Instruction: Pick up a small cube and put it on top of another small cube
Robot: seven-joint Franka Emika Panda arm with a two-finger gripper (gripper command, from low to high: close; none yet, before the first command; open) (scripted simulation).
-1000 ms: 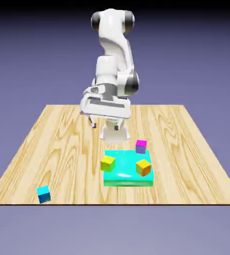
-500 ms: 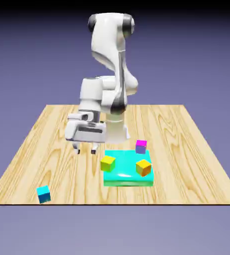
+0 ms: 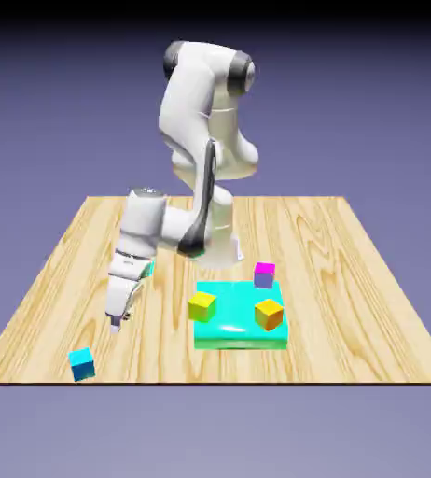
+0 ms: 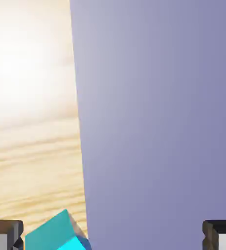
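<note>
Evidently the claw (image 3: 118,321), jaws spread and empty, is still approaching the blue cube (image 3: 82,365) for pickup. Relative to the green block (image 3: 240,343): blue cube well left, magenta cube (image 3: 264,275) at its far edge, as stacking base.

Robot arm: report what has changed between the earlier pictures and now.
The arm has swung toward the exterior view's left and come lower and nearer the camera, bringing its pincer close to the cyan cube. Nothing was taken hold of or let go; the pincer is open. The cyan, magenta, yellow and orange cubes stayed put.
</note>
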